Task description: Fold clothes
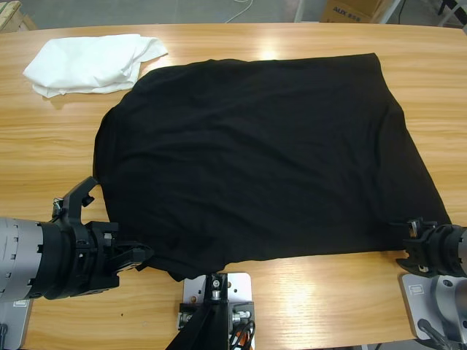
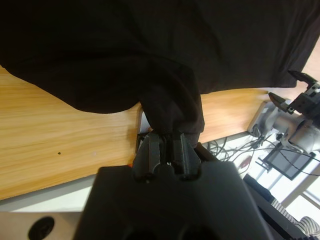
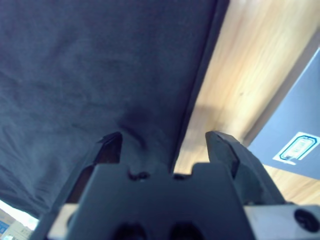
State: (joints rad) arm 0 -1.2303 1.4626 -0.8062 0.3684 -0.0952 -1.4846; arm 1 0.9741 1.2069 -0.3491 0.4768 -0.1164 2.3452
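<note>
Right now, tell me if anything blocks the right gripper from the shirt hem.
Nothing visible does. The right gripper is open astride the hem of the black T-shirt, with only bare table beside it.

White garment (image 1: 91, 63) lies loosely folded on wooden table (image 1: 44, 146).

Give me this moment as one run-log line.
left gripper: shut on black T-shirt near edge | right gripper: open at shirt's hem, not gripping | white garment: apart, far corner

Black T-shirt (image 1: 263, 160), white garment (image 1: 91, 64), wooden table (image 1: 51, 138)
</note>
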